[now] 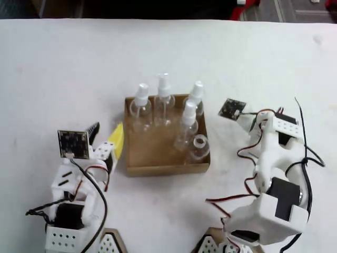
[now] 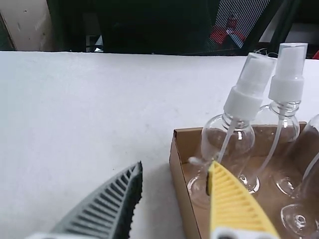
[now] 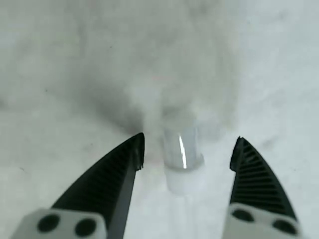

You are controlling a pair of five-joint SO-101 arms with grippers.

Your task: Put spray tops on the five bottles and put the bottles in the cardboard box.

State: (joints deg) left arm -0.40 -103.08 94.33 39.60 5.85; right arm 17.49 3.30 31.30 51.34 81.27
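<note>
Step in hand, by judgement: fetching the fifth spray top.

Four clear plastic bottles with white spray tops point(image 1: 140, 112) upright inside the shallow brown cardboard box point(image 1: 158, 169), mid worktop. Fifth clear bottle, open-necked point(image 1: 199, 146), also inside, at the box corner nearest the right arm point(image 1: 268, 158).

Last white spray top with clear cap point(image 3: 183, 164) lying on the white worktop point(image 1: 63, 68), outside the box. Right jaws, both black, spread apart with one on either side of that top. No contact visible, nothing gripped.

Next move, likely: closing on the top without rolling it, lifting, turning it head-up, then lowering onto the open neck. Calls for a square grip, since the top is small and round and probably quick to slip. Alignment over the narrow neck looks like the hard part.

Around: left jaws, one grey and one yellow, apart and empty at the box wall on the left arm's side. Yellow one over the rim, close to the nearest capped bottle point(image 2: 229, 139).

In the way:
- Tall capped neighbour just beside the open neck.
- Loose red and black wires point(image 1: 246, 158) hanging off the right arm near that corner.
</note>
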